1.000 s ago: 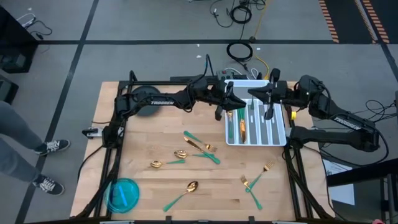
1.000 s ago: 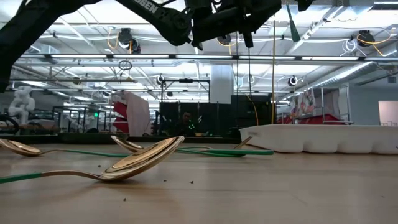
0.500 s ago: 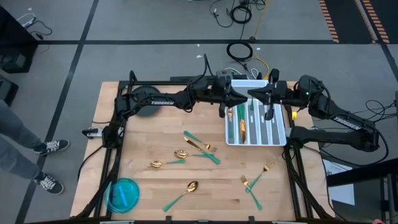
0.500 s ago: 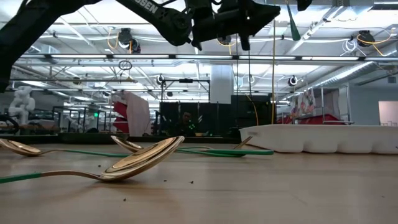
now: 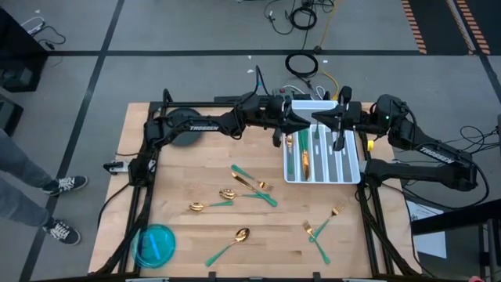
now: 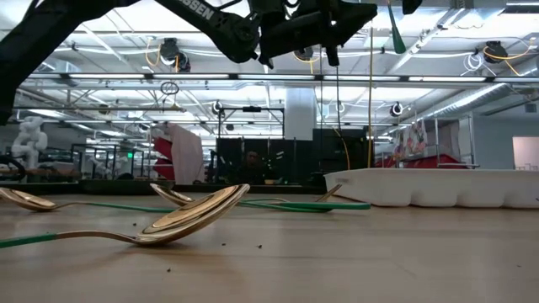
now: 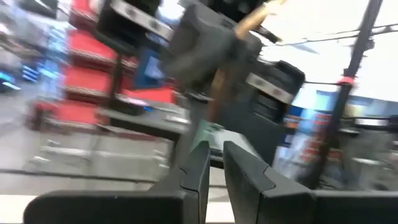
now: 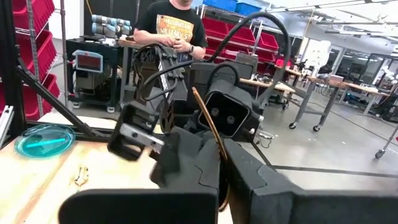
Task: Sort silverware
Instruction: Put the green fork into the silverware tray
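Above the white tray (image 5: 350,174), both grippers meet: right gripper (image 5: 338,135) pinches a green-handled utensil (image 8: 207,127), left gripper (image 5: 287,133) nearly closed, empty. Handover or drop step, likely. Next: lower into matching compartment. Remaining silverware (image 5: 249,185) lies beside tray.

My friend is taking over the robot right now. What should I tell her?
Left gripper: at the white tray's left edge, nearly shut but empty, just short of a green-handled piece.
Right gripper: above the tray, shut on a thin gold-tipped piece.
Done: some silverware lies in the tray compartments.
Left: a spoon, more spoons and a fork mid-table, and forks wait on the table.
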{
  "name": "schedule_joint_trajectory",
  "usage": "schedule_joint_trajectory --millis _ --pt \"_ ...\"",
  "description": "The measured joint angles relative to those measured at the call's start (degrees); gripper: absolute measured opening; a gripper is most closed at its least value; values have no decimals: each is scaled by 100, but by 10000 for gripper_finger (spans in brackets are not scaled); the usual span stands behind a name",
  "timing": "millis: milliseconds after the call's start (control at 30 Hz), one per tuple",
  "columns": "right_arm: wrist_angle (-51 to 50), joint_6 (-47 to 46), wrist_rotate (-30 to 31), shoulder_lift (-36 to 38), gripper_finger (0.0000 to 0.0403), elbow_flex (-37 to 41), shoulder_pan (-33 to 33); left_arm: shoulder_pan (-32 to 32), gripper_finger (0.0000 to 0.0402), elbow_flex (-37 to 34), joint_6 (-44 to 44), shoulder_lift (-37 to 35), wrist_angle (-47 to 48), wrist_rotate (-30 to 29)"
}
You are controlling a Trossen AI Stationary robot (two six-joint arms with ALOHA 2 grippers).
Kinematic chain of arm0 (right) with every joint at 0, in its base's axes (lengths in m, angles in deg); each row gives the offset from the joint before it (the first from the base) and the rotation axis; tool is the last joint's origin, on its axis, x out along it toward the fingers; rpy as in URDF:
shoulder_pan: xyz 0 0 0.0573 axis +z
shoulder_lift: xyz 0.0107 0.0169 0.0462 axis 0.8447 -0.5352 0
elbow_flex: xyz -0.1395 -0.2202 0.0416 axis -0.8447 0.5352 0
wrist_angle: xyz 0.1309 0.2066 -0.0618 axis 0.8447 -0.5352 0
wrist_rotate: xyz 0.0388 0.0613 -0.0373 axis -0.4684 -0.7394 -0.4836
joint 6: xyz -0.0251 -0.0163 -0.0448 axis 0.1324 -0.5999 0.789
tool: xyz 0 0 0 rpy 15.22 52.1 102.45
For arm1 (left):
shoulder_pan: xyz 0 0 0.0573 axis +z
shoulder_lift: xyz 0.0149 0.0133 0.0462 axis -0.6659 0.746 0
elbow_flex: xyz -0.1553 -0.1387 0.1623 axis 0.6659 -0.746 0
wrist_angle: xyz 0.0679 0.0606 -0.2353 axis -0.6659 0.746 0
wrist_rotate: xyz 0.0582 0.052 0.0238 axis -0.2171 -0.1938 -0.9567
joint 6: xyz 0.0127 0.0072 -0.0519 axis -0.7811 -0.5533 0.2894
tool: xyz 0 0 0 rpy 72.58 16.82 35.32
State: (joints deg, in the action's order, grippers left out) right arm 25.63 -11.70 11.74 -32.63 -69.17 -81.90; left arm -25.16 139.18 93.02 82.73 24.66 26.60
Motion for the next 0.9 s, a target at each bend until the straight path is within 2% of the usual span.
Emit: schedule_joint_trajectory --millis 133,367,700,800,900 --pt "0 -2 1 0 0 0 -2 -6 54 2 -90 2 -39 -655" --pt "-2 0 2 0 0 0 -2 -108 54 7 306 2 9 -602" --pt "-2 -31 2 0 0 0 0 -136 54 7 355 2 -7 -683" --pt "-4 -59 2 0 0 0 0 -124 57 7 364 2 -33 -386" --pt "-2 -46 2 0 0 0 -2 -95 81 7 631 2 -50 10"
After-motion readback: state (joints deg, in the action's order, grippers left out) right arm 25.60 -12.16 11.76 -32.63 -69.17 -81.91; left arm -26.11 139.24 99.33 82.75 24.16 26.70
